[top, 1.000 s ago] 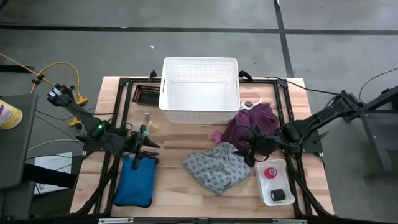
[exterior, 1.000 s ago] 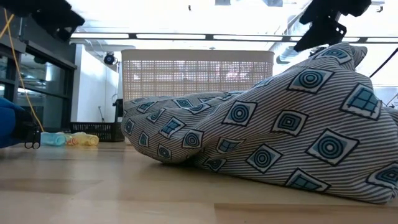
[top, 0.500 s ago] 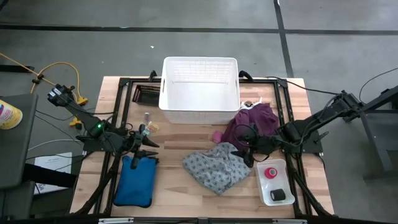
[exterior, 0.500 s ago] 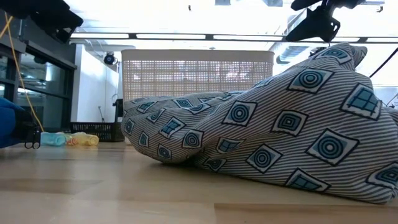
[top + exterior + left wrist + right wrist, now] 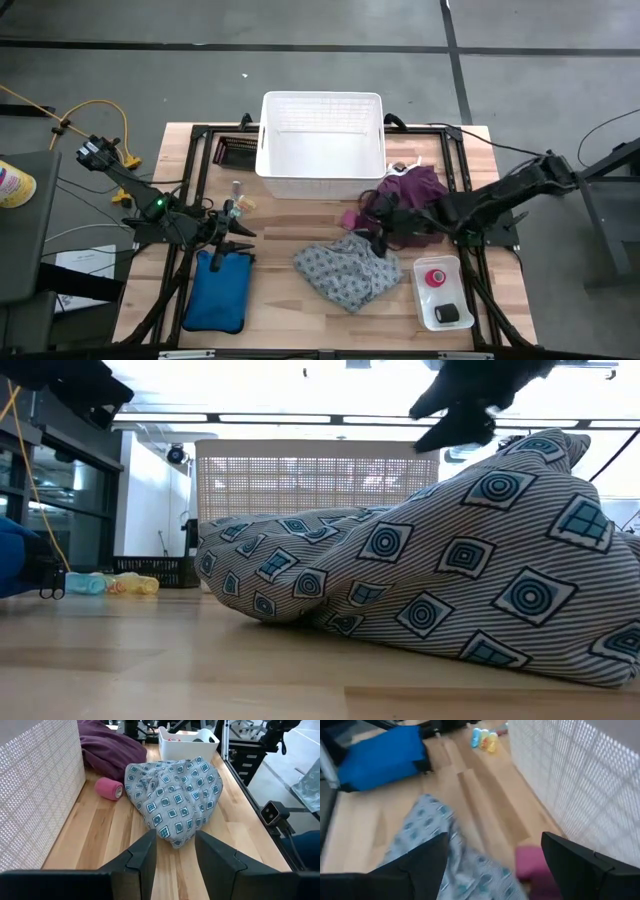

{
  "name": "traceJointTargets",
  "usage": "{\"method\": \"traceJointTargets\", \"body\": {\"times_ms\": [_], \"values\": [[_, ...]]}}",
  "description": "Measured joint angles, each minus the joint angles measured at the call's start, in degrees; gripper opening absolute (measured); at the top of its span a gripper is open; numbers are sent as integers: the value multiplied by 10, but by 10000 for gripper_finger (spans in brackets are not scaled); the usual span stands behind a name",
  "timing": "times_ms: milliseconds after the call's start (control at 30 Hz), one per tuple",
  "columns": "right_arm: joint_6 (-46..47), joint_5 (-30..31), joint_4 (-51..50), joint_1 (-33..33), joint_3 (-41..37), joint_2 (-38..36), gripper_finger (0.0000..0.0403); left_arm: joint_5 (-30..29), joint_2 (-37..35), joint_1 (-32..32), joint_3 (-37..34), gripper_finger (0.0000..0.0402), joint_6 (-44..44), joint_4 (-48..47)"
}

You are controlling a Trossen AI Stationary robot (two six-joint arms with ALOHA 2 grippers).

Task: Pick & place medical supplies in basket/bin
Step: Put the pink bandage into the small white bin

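Observation:
The grey patterned cloth (image 5: 345,268) lies bunched on the table's middle. The pink tape roll (image 5: 349,218) lies on its side between that cloth and the white basket (image 5: 322,140). The purple cloth (image 5: 408,190) is heaped right of the roll. A small black block (image 5: 449,314) lies in a white tray (image 5: 455,268). My right gripper (image 5: 374,238) hovers open over the grey cloth's far edge, near the roll (image 5: 530,862). My left gripper (image 5: 243,232) waits open at the left, above the table, pointing at the grey cloth (image 5: 175,795).
A blue pouch (image 5: 218,290) lies at the near left. Small blue and yellow items (image 5: 485,739) lie by the basket's left corner. The white tray also holds a red roll (image 5: 436,277). A black grille (image 5: 236,150) lies left of the basket.
My right gripper has moved toward the table's left, from beside the tray to above the grey cloth's far edge near the pink roll. It has stayed open. Nothing on the table has shifted.

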Motion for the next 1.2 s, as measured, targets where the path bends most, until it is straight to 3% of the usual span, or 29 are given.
{"method": "traceJointTargets", "body": {"times_ms": [67, 400, 700, 1200], "values": [[-17, -1, 36, -18, 0, 22, 306, 0, 0, 0, 0, 128, -2, 0], [-74, -19, 31, -80, 0, 77, 306, 0, 0, 0, 0, 128, -1, 0], [-108, 5, 12, -86, 0, 79, 301, 0, 0, 0, 0, 128, -1, 0], [-71, 11, 36, -90, 0, 188, 298, 0, 0, 0, 0, 128, -1, 0]]}}
